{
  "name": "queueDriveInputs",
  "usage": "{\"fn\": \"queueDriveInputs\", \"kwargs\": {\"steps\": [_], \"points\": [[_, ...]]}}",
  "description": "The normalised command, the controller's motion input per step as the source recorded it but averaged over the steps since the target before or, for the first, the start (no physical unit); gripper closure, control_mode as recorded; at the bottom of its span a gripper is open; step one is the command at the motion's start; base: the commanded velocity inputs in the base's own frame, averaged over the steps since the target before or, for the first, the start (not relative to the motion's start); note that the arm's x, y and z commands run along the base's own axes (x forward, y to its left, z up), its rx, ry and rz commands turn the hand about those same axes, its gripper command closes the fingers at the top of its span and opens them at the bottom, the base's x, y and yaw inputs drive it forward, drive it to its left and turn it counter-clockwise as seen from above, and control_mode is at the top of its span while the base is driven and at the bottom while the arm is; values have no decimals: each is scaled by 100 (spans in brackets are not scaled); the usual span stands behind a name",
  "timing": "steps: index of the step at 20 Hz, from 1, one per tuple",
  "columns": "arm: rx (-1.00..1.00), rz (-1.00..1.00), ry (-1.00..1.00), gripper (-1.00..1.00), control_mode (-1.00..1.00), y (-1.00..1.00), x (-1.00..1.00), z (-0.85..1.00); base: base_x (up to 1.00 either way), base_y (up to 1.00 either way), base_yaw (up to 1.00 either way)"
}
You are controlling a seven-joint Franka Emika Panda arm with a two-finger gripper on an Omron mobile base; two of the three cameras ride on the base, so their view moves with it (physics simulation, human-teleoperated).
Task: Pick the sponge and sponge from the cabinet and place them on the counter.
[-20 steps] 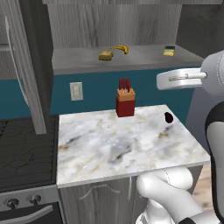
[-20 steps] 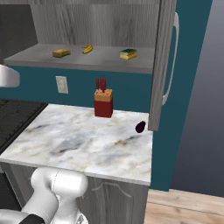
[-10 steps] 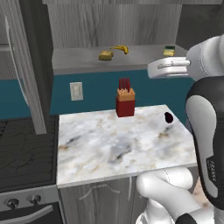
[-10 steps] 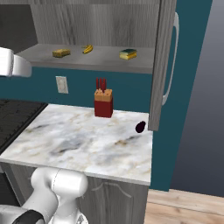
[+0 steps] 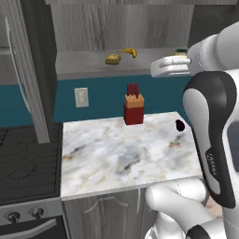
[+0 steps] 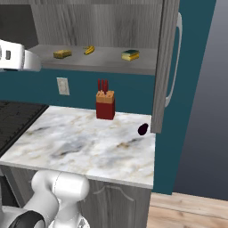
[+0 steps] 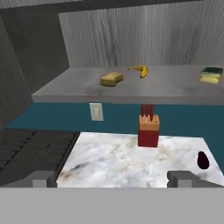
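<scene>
A kitchen: marble counter [image 5: 116, 158] beside a black stovetop [image 5: 25, 158], knife block [image 5: 133, 110], open wall cabinet [image 6: 102, 26] above.

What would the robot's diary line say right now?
gripper: open, empty | both sponges: on cabinet shelf | counter: no sponge yet

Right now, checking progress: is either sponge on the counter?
No, both sponges lie on the cabinet shelf.

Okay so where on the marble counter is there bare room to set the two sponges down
The counter is bare across its front and stove-side half. The back edge is taken by the red knife block, and a dark eggplant sits near the far side edge. The gripper is open and holds nothing.
</scene>
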Motion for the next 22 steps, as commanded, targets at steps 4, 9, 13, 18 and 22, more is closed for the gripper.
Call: {"fn": "queueDriveInputs", "kwargs": {"steps": [4, 9, 13, 18, 22], "points": [[0, 0, 0, -100, -100, 0, 42, 0, 0, 0, 0], [0, 0, 0, -100, -100, 3, 41, 0, 0, 0, 0], [0, -1, 0, -100, -100, 12, 42, 0, 0, 0, 0], [0, -2, 0, -100, -100, 11, 48, 0, 0, 0, 0], [0, -2, 0, -100, -100, 4, 45, -6, 0, 0, 0]]}}
